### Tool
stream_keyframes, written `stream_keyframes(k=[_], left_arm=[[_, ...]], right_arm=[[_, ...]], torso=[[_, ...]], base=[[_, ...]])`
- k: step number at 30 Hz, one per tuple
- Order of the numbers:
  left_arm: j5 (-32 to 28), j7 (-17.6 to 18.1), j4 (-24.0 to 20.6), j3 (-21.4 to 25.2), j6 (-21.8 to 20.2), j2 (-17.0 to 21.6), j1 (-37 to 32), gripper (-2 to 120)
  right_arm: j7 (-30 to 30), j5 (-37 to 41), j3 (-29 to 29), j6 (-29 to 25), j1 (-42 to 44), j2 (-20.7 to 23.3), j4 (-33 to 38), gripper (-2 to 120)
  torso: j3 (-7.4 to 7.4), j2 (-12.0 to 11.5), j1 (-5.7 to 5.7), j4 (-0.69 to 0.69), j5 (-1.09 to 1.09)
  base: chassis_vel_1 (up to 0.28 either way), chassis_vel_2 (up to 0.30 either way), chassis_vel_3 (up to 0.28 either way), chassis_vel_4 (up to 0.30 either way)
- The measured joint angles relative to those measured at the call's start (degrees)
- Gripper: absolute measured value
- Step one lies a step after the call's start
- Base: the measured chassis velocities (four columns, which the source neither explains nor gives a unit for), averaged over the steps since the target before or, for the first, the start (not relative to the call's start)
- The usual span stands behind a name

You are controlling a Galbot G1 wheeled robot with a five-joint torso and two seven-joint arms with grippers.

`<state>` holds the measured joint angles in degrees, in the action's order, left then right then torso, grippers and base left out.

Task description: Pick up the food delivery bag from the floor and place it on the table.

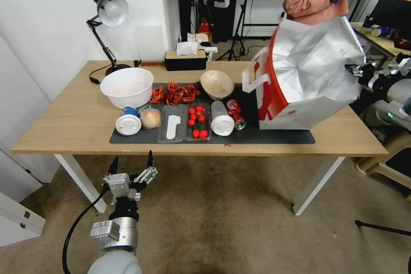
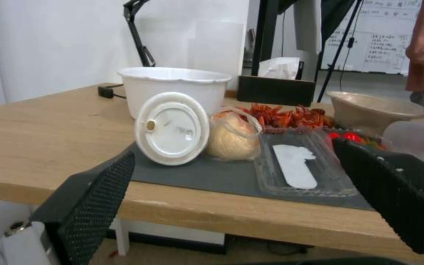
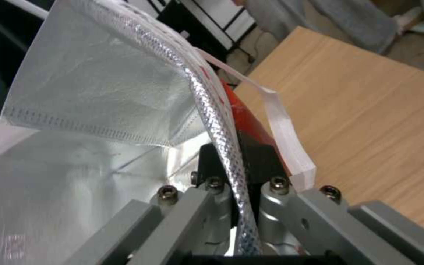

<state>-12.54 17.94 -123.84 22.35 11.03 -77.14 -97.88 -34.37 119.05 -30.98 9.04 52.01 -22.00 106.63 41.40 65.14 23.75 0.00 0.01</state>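
Bag: food delivery bag [image 1: 308, 77] sat on the right end of the surface [image 1: 64, 120], its base partly on the dark grey mat [image 1: 257, 136], tilted with its open foil-lined mouth toward the right edge; a white strap handle [image 1: 252, 78] hung loose on its red side.
Right gripper: right gripper [image 1: 356, 69] was at the bag's rim beyond the right edge of the surface, its fingers [image 3: 258, 162] clamped together on the foil rim [image 3: 212, 121], one inside the bag and one outside.
Left gripper: left gripper [image 1: 132, 165] hung below the front edge of the surface, over the floor [image 1: 222, 222], its fingers [image 1: 113, 165] spread apart and holding nothing.
Mat contents: white bowl [image 1: 127, 87] at the mat's back left corner, lidded cup [image 1: 128, 120] lying on its side near the front left corner, clear tray of tomatoes [image 1: 197, 122] along the front edge, red can [image 1: 235, 114] just beside the bag.
Back edge: desk lamp [image 1: 107, 21] and tissue box [image 1: 186, 58] stood there.
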Motion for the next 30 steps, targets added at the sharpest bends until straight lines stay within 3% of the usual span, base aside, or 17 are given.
stream_keyframes(k=[19, 22, 25, 27, 29, 30], left_arm=[[-0.1, 0.1, -0.5, -0.2, -0.2, 0.3, 0.0, 100], [-0.1, 0.2, -0.5, -0.2, -0.2, 0.2, 0.0, 100], [-0.1, 0.2, -0.5, -0.3, -0.2, 0.3, -0.1, 100], [-0.2, 0.2, -0.5, -0.3, -0.2, 0.3, -0.1, 100], [-0.2, 0.3, -0.5, -0.2, -0.2, 0.3, -0.1, 100], [-0.2, 0.3, -0.5, -0.2, -0.2, 0.3, -0.1, 100]], right_arm=[[-2.9, 0.5, 2.8, 2.5, -4.3, 0.7, -1.6, 0], [-2.5, 0.4, 3.4, 2.5, -5.1, 0.7, -1.8, 9], [-2.3, -0.3, 5.7, 2.5, -7.7, 0.3, -2.1, 25], [-2.2, -0.5, 6.1, 2.4, -8.3, 0.2, -2.3, 26], [-2.2, -1.3, 7.9, 2.1, -10.1, -0.3, -2.8, 39], [-2.2, -1.3, 7.9, 2.1, -10.1, -0.3, -2.8, 39]], torso=[[0.00, 0.0, 0.00, 0.00, 0.00], [0.00, 0.0, 0.00, 0.00, -0.01], [0.00, 0.0, 0.00, 0.00, -0.01], [0.00, 0.0, 0.00, 0.01, 0.00], [0.00, 0.0, 0.00, 0.01, 0.00], [0.00, 0.0, 0.00, 0.01, 0.00]], base=[[0.000, 0.000, 0.000, 0.000], [0.000, 0.000, 0.000, 0.000], [0.000, 0.000, 0.000, 0.000], [0.000, 0.000, 0.000, 0.000], [0.000, 0.000, 0.000, 0.000], [0.000, 0.000, 0.000, 0.000]])
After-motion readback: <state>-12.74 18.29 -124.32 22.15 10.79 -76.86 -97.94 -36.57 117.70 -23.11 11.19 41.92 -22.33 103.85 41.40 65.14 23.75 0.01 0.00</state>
